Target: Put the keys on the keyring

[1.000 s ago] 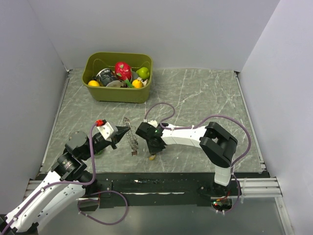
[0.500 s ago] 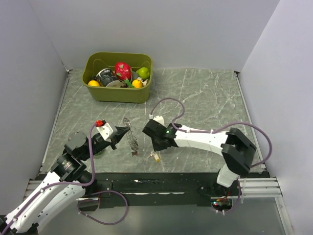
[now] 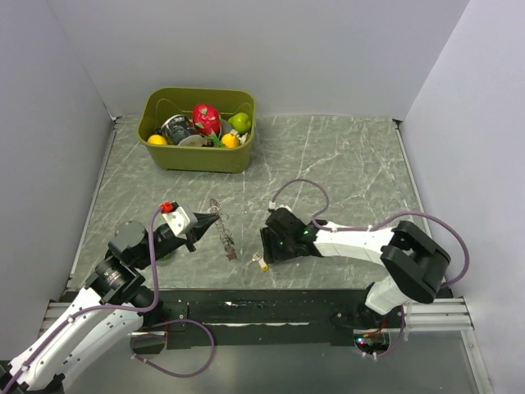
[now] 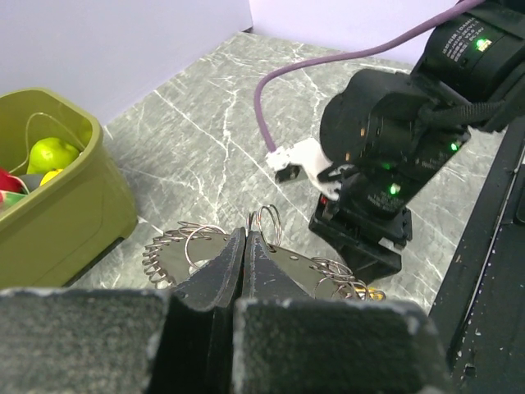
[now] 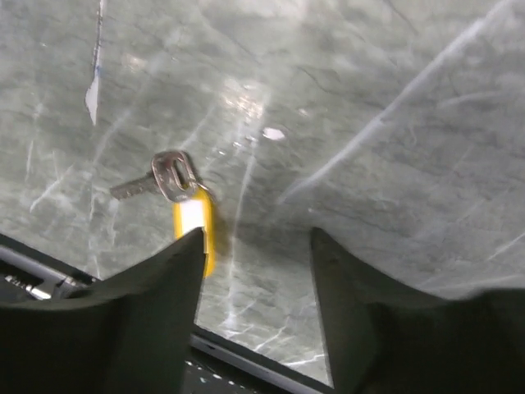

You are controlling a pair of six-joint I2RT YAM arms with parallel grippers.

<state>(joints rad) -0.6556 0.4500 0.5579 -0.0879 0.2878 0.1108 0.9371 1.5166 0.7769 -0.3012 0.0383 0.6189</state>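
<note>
Left fingers (image 4: 234,261): clenched tight on the keyring (image 4: 184,246), pinching its wire coils at the tips. Right fingers (image 5: 156,312): spread apart, holding nothing, low over the tabletop (image 3: 344,164). Lying flat near the front tabletop edge, just beside one right finger: key (image 5: 176,185) with yellow tag, silver blade.

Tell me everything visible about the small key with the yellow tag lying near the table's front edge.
The key is small, with a silver metal blade and rounded head, joined to a yellow tag bearing a pale label. It lies flat on the grey marbled table. The right gripper hovers open above it; one finger hides the tag's lower end. Nothing grips it.
</note>
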